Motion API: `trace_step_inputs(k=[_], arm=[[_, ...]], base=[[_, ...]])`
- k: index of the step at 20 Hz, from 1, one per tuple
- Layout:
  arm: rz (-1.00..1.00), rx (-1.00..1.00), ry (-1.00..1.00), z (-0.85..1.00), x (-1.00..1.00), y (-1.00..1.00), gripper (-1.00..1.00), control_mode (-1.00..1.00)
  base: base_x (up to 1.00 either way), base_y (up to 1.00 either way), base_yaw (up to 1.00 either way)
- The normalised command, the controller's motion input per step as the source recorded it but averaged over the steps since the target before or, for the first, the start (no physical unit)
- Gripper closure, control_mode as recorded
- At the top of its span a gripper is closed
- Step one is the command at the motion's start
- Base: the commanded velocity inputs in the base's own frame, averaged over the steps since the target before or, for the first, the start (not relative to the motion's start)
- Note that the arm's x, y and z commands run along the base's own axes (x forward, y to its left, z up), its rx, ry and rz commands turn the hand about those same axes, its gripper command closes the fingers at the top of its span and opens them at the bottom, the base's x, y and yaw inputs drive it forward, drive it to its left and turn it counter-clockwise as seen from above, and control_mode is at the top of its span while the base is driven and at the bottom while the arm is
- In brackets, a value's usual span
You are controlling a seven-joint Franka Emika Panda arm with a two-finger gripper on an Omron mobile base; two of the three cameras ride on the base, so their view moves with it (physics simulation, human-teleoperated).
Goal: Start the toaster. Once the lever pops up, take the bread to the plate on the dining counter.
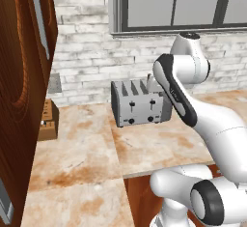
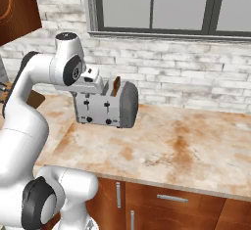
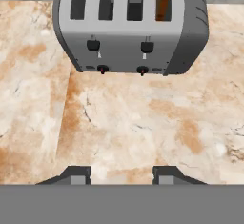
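So the toaster (image 1: 140, 103) sits a bit above the middle of the left base view, on the marbled desk (image 1: 159, 146) close to the white brick wall (image 1: 87, 62); in the right base view it's left of centre, and in the hand view it fills the top of the frame with its front facing down toward the camera; four slots on top, two slider tracks on the front with dark knobs below them; both slider levers sit near the top of their tracks in the hand view.

The bread (image 2: 116, 85) is a brown slice poking up out of the toaster; in the right base view it stands above the slot nearest the rounded end, and in the hand view it shows as a brown strip in the rightmost slot at the top right.

The fingers (image 3: 79, 175) show as two dark tips at the bottom of the hand view, with a clear gap between them and bare desk showing through; parted partway, holding nothing, and well short of the toaster.

Over at the left edge of the left base view there's a small wooden block (image 1: 48, 120) on the desk next to a tall wood cabinet (image 1: 24, 100); a dark-framed window (image 2: 162, 6) runs across the top of both base views.
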Motion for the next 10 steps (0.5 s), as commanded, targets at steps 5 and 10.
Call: trace_step_inputs(k=[5,10], arm=[[0.0,0.0,-0.01,-0.13,0.03,0.01,-1.0,-1.0],[0.0,0.0,-0.08,-0.36,0.02,0.0,-1.0,-1.0]], base=[[0.0,0.0,0.0],[0.0,0.0,0.0]])
